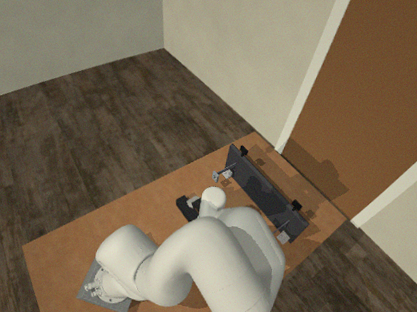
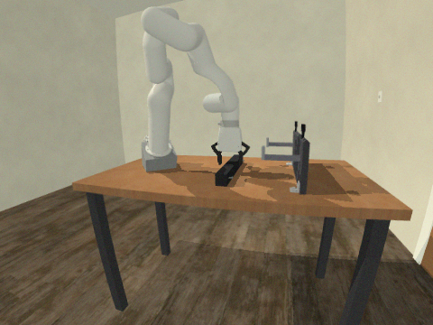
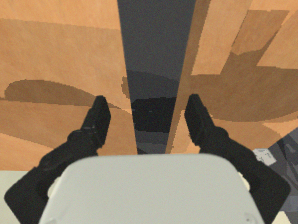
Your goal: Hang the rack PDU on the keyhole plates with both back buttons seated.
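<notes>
The rack PDU (image 2: pixel 227 171) is a long black bar lying flat on the wooden table; one end shows in the top view (image 1: pixel 186 207), the rest is hidden under the arm. In the wrist view the PDU (image 3: pixel 155 75) runs up the frame between the fingers. My gripper (image 2: pixel 230 156) is open and empty, just above the PDU, one finger on each side (image 3: pixel 150 120). The dark upright panel (image 1: pixel 265 193) stands at the table's far side (image 2: pixel 300 160). Its two keyhole plates (image 1: pixel 215 175) (image 1: pixel 284 236) stick out toward the PDU on grey arms (image 2: pixel 277 150).
The arm's base (image 2: pixel 159 159) is bolted at the table's left end. The arm's bulk (image 1: pixel 216 263) hides much of the table in the top view. A wall and a brown door (image 1: pixel 386 96) stand behind the panel.
</notes>
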